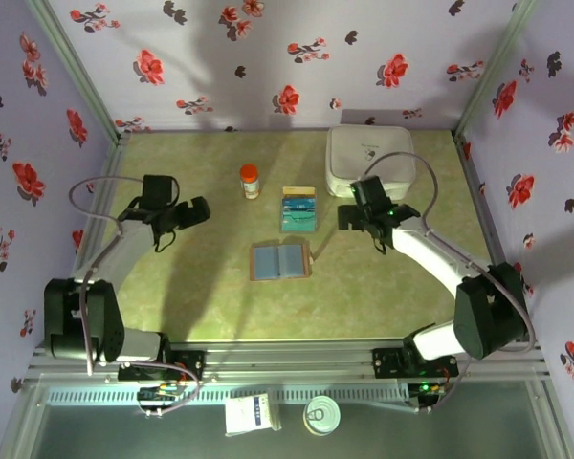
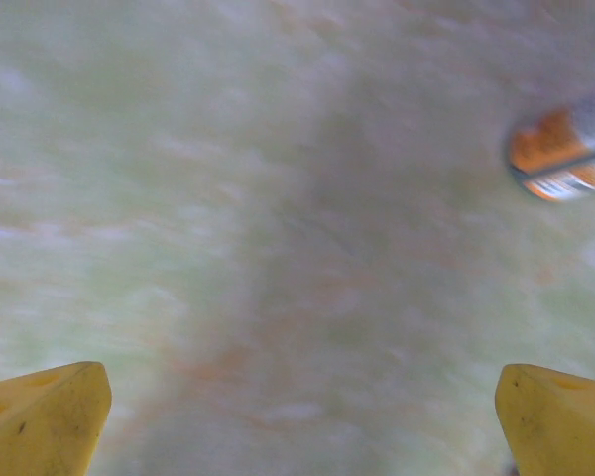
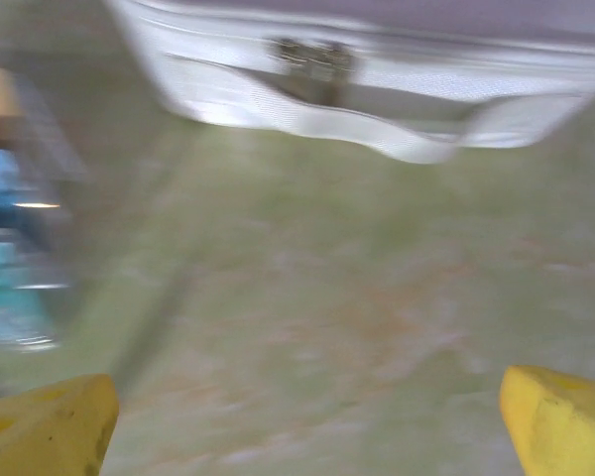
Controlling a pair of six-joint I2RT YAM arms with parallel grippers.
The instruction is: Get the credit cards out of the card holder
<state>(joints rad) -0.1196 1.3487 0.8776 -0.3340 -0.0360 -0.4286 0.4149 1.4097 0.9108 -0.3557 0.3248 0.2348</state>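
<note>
The card holder (image 1: pixel 280 260) lies open and flat in the middle of the table, brown-edged with grey-blue inner panels. Just behind it the credit cards (image 1: pixel 298 210) lie stacked on the table, teal-blue with an orange-yellow strip at the far end; they appear as a teal blur (image 3: pixel 15 248) at the left of the right wrist view. My left gripper (image 1: pixel 204 210) hovers left of the cards, open, its yellow fingertips (image 2: pixel 45 421) wide apart over bare table. My right gripper (image 1: pixel 347 217) is just right of the cards, open and holding nothing, with its fingertips (image 3: pixel 560 421) spread.
An orange-capped bottle (image 1: pixel 250 181) stands behind the left gripper's reach and shows blurred (image 2: pixel 565 157) in the left wrist view. A white rounded case (image 1: pixel 368 161) sits at the back right, close ahead of the right gripper (image 3: pixel 377 79). Floral walls enclose the table.
</note>
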